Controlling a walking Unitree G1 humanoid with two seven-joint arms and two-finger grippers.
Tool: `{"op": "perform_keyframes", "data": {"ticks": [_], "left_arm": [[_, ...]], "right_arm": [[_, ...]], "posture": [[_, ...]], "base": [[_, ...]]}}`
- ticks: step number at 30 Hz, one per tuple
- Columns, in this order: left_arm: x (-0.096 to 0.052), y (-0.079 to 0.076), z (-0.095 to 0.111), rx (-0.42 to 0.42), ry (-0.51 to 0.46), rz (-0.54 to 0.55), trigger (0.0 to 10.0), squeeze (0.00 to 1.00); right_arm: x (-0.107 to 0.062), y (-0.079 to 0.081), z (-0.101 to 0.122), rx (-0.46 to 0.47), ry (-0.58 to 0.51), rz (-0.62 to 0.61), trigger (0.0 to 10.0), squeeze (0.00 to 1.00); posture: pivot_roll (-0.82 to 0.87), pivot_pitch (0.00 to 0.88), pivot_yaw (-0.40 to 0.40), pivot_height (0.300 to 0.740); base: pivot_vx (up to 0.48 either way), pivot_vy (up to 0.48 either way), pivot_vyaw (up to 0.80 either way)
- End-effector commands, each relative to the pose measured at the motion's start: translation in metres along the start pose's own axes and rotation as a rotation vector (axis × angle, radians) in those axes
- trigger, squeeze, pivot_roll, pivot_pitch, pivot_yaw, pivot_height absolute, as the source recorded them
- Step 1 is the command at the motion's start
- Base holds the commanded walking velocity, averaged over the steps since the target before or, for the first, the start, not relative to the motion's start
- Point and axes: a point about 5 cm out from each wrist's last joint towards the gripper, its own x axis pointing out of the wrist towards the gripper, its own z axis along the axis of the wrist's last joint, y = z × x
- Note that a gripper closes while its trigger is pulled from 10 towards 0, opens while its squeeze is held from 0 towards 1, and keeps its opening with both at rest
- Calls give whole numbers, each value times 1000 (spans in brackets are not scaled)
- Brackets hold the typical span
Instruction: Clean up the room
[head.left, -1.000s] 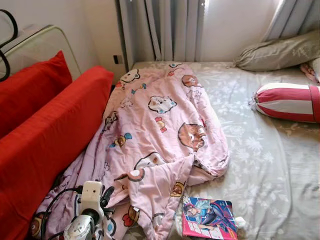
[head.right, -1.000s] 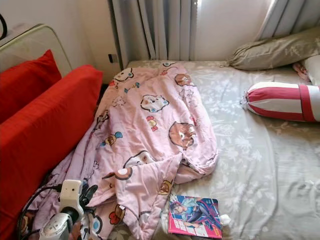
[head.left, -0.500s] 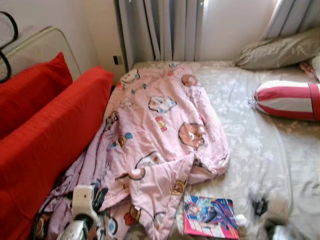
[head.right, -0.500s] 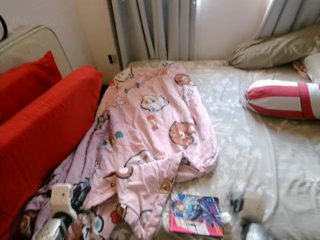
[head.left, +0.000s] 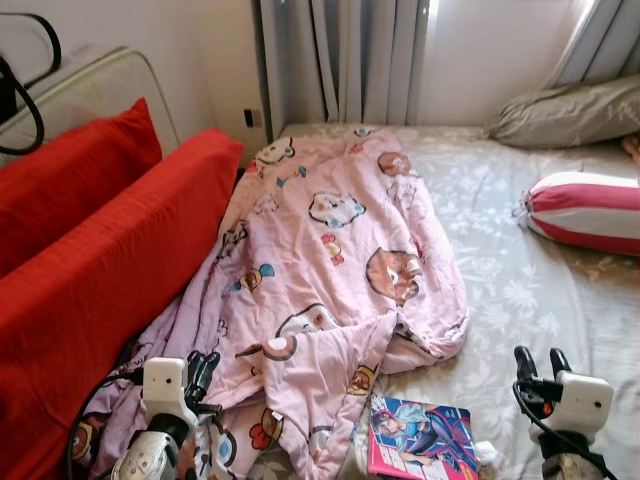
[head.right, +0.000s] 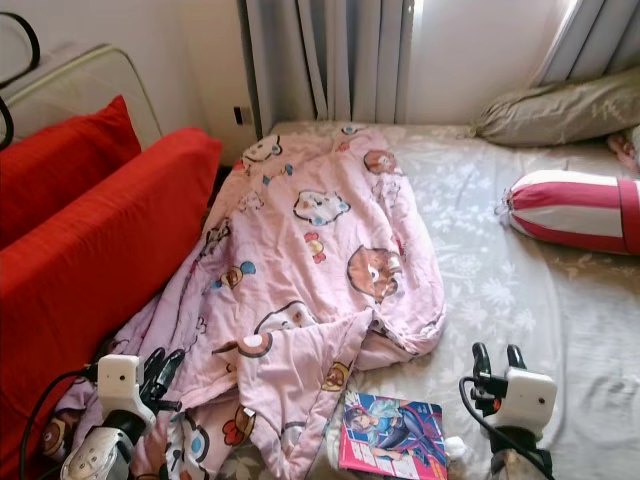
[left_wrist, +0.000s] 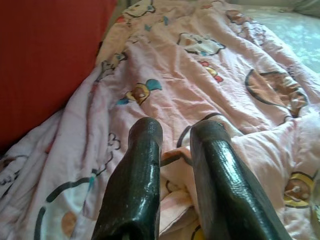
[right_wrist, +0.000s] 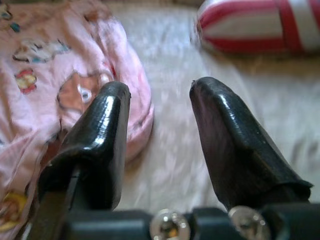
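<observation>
A crumpled pink cartoon-print blanket (head.left: 330, 250) lies across the left half of the bed, one corner folded over near the front. A colourful book (head.left: 420, 450) rests on the grey floral sheet (head.left: 520, 290) just right of that corner. My left gripper (head.left: 200, 368) hovers high over the blanket's near left edge, next to the red cushions. In the left wrist view its fingers (left_wrist: 145, 150) stand slightly apart with blanket folds behind them. My right gripper (head.left: 535, 360) is open over bare sheet, right of the book, with nothing between its fingers (right_wrist: 102, 130).
Large red cushions (head.left: 100, 270) line the bed's left side. A red-and-white striped bolster (head.left: 590, 210) and a grey pillow (head.left: 570, 110) lie at the far right. Grey curtains (head.left: 350, 60) hang behind the bed. A small white object (head.left: 485, 455) sits beside the book.
My right gripper has risen into view at the lower right over the sheet. The camera shifted slightly; the left gripper stays over the blanket's near edge. Blanket and book have not moved.
</observation>
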Motion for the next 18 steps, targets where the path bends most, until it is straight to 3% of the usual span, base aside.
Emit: {"op": "perform_keyframes", "data": {"ticks": [1, 3, 5, 7, 9, 11, 12, 14, 18], "left_arm": [[1, 0, 3, -13, -7, -8, 10000, 0], [1, -1, 0, -13, 24, -30, 10000, 0], [-1, 4, -6, 13, 78, -39, 10000, 0], [-3, 9, -15, -8, 142, -28, 10000, 0], [-8, 10, -31, -24, 246, -27, 10000, 0], [-18, 11, -54, -70, 386, 9, 10000, 0], [-18, 11, -54, -70, 386, 9, 10000, 0], [-35, 13, -76, -74, 522, 74, 10000, 0], [-47, 12, -89, -98, 606, 121, 10000, 0]], "right_arm": [[2, 2, -1, 21, 15, 13, 10000, 0], [5, 5, 4, -9, 11, 58, 10000, 0], [12, 2, 7, 35, 23, 14, 10000, 0], [16, 0, -1, 108, 75, -35, 10000, 0], [15, 4, -14, 99, 148, -8, 10000, 0], [9, 7, -32, 78, 269, 7, 10000, 0], [9, 7, -32, 78, 269, 7, 10000, 0], [-6, 11, -56, 77, 428, 26, 10000, 0], [-18, 6, -70, 26, 533, 4, 10000, 0]], "posture": [[3, 0, 55, 740], [9, 0, 56, 740], [0, 0, 53, 740], [3, 0, 53, 740], [9, 0, 55, 740], [4, 0, 46, 740], [4, 0, 46, 740], [0, 0, 41, 740], [40, 0, 26, 740]], "base": [[0, 0, 0], [0, 0, 0], [0, 0, 0], [0, 0, 0], [0, 0, 0], [0, 0, 0], [0, 0, 0], [0, 0, 0], [0, 0, 0]]}}
